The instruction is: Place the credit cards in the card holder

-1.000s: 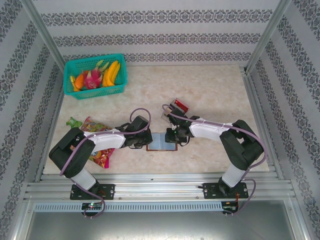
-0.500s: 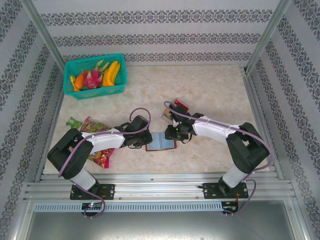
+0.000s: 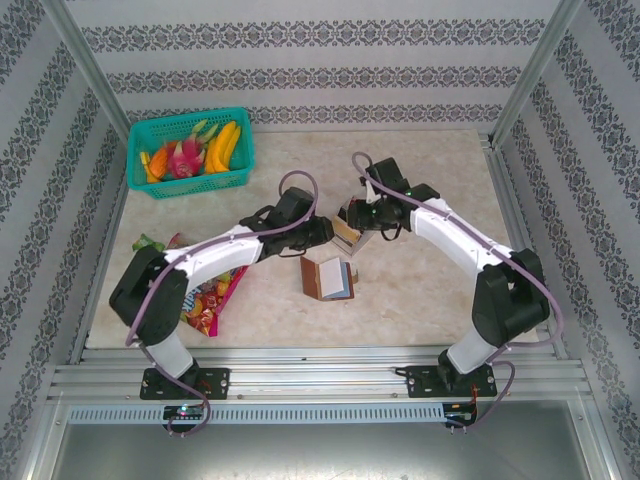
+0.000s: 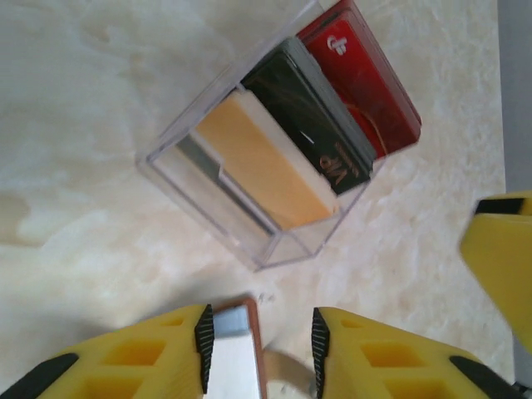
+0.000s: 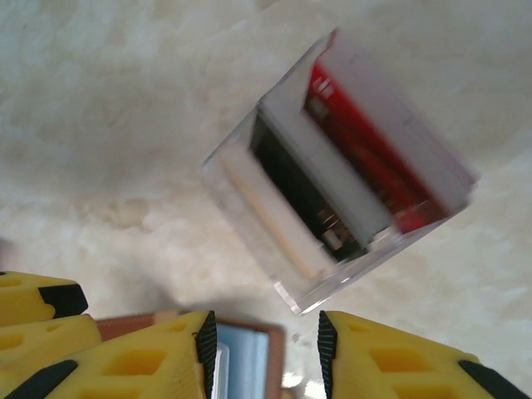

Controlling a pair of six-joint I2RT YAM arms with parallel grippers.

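A beige marbled counter (image 3: 430, 180) sits between patterned wallpaper walls (image 3: 300, 80). The left pincer (image 4: 260, 337) and right pincer (image 5: 266, 337) are both partly parted and empty, hovering above the credit cards (image 4: 320, 125) upright in a clear stand (image 4: 291, 245). The card holder (image 3: 328, 278) lies open just beside it.

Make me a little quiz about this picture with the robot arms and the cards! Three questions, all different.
1. True or false: the red card stands inside the clear stand.
2. What fills the teal basket? A) fruit B) cards C) snack packets
3. Fill in: in the left wrist view, the card between the red one and the tan card is ___.
Key: 1 true; 2 A; 3 black, the black card.
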